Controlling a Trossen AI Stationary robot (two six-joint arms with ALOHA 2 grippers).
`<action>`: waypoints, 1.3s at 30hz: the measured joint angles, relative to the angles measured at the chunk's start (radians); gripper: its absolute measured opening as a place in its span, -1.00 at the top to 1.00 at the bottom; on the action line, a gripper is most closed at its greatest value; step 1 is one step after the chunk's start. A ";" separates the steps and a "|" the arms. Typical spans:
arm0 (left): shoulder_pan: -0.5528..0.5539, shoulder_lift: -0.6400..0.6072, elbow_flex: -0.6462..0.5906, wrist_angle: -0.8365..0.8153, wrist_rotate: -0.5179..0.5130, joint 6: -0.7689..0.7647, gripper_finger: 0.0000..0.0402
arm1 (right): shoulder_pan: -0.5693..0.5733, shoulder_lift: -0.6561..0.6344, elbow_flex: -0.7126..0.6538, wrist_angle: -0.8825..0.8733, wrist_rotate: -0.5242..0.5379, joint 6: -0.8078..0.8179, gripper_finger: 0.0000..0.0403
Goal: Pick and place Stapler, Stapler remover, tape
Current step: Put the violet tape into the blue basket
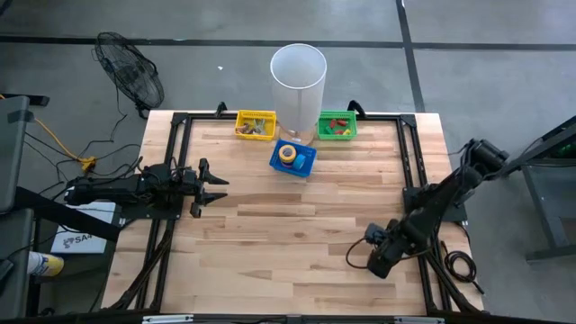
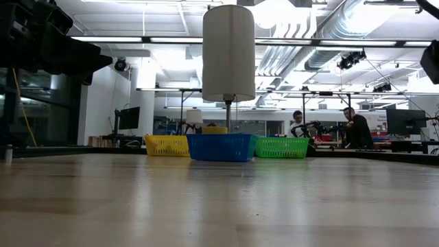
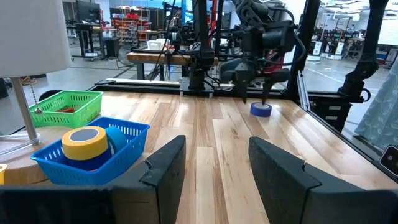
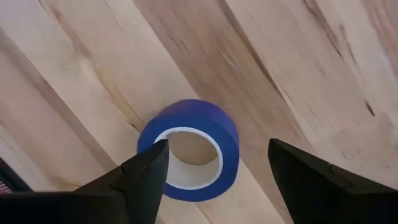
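Grey floor w/ dark seams is being seen around the wooden table. A fan is lying at 10 o'clock. Ceiling lights and ducts are being shown overhead.

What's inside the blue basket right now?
The blue basket holds a yellow tape roll with something blue beside it; the walls hide what lies lower. Another blue tape roll lies on the table under the open right tool.
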 joint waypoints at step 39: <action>0.000 0.000 0.000 0.000 0.000 0.000 0.13 | -0.109 0.082 -0.001 -0.008 0.537 -0.351 0.87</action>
